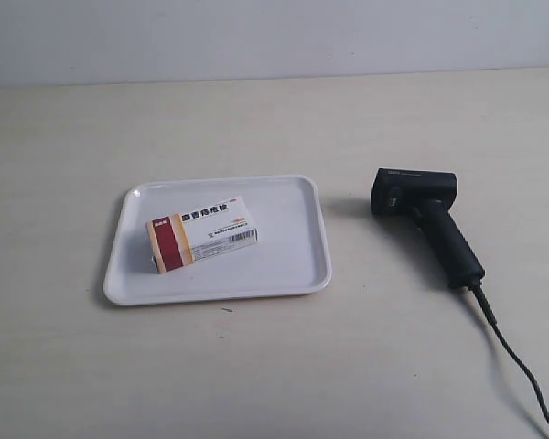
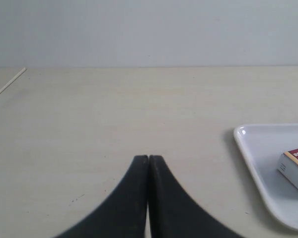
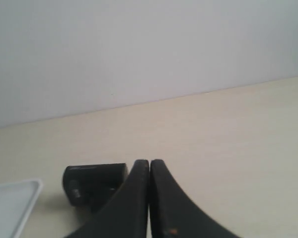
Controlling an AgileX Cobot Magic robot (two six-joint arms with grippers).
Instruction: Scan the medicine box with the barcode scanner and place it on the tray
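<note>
The white medicine box (image 1: 202,234) with its dark red and tan end lies inside the white tray (image 1: 297,261), left of the tray's middle. The black barcode scanner (image 1: 425,219) lies on the table to the tray's right, cable trailing toward the near right corner. Neither arm shows in the exterior view. My left gripper (image 2: 148,157) is shut on nothing, over bare table, with the tray (image 2: 253,158) and the medicine box (image 2: 295,167) off to one side. My right gripper (image 3: 149,162) is shut and empty, with the scanner's head (image 3: 94,182) just beyond its fingertips and a tray corner (image 3: 20,198) nearby.
The scanner's black cable (image 1: 517,366) runs across the table to the exterior view's lower right. A pale wall (image 1: 274,37) stands behind the table's far edge. A thin line or seam (image 2: 7,83) crosses the table in the left wrist view.
</note>
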